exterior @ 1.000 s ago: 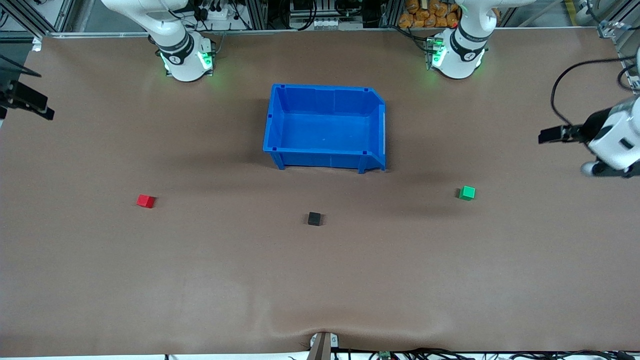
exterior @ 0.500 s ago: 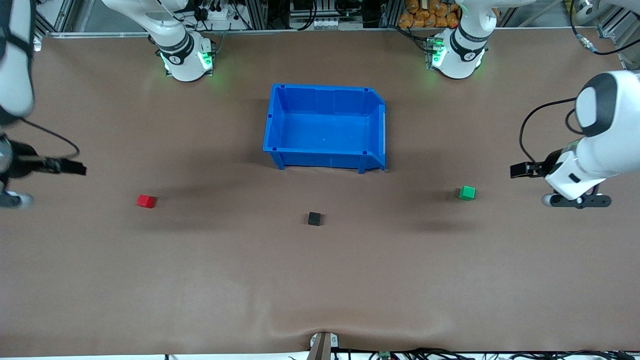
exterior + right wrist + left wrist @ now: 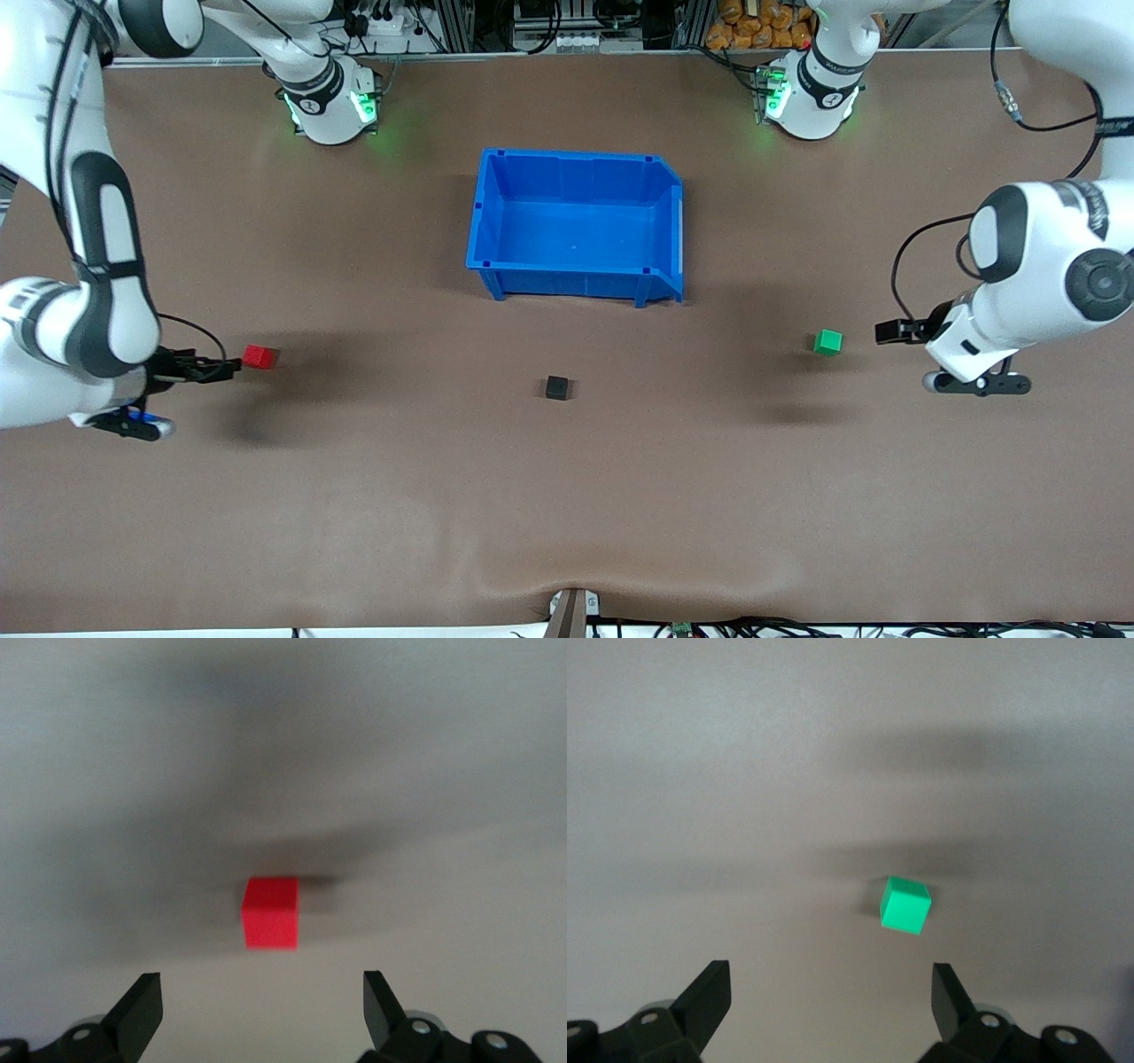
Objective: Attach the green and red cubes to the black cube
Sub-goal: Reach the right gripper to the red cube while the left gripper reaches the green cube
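Left gripper (image 3: pixel 830 1001) in the air over bare table toward the left arm's end, fingers spread wide, nothing held; green cube (image 3: pixel 828 342) sits on the table near its fingertips, apart from them. Right gripper (image 3: pixel 263 1005) in the air toward the right arm's end, fingers likewise wide, empty; red cube (image 3: pixel 260 356) on the table just beside its tips, no contact seen. Black cube (image 3: pixel 557 387) lies between the two coloured cubes, well apart from both, slightly nearer the front camera. Blue bin (image 3: pixel 578 283) stands farther from that camera than the black cube.
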`<state>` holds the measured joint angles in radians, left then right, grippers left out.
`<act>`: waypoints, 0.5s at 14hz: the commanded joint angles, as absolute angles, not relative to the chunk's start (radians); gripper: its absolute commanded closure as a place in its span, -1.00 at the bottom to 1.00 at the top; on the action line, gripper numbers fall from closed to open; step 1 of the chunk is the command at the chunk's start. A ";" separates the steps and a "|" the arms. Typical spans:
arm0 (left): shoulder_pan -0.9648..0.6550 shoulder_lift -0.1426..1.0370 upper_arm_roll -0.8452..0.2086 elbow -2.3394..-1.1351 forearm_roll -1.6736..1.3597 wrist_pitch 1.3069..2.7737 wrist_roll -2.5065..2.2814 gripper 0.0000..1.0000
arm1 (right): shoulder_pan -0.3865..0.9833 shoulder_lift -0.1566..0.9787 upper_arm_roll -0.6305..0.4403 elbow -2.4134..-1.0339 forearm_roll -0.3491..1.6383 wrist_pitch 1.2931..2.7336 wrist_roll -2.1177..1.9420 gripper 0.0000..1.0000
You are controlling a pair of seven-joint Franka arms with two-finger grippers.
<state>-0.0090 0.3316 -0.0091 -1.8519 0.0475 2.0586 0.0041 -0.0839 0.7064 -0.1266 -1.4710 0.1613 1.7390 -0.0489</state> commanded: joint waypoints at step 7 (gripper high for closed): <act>-0.026 0.419 -0.100 -2.117 0.040 2.503 -0.063 -1.00 | -0.066 0.750 -0.118 -1.600 0.181 1.930 -0.051 0.62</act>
